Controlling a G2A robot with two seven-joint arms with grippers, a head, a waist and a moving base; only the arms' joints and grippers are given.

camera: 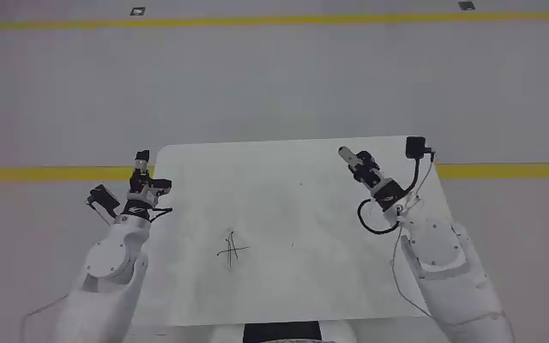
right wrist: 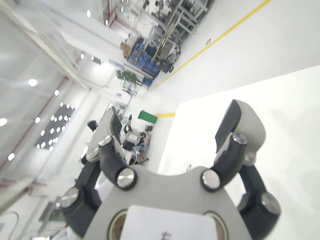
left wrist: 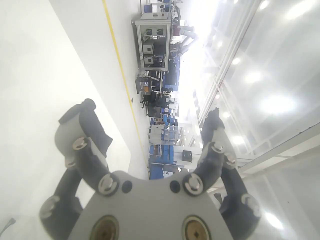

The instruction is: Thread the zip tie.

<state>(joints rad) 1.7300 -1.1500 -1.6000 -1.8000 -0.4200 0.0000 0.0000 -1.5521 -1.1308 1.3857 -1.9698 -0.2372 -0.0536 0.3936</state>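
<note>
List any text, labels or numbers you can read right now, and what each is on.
No text is readable.
White label at the base of the right pincer: dark mark, cut off, unreadable.
Floor markers: too small to read.
Dark lines on the table: apparently the zip tie, not writing.

Honestly, the zip tie (camera: 232, 249) is just a few thin dark crossed lines on the table (camera: 300, 283) in the top view. It's way too small to tell head from tail, or whether anything's threaded. A thin grey sliver (left wrist: 10, 223) sits at the left wrist view's edge, cut off, no idea what it is. The room behind the right gripper (right wrist: 172, 112) is a blur.
</note>
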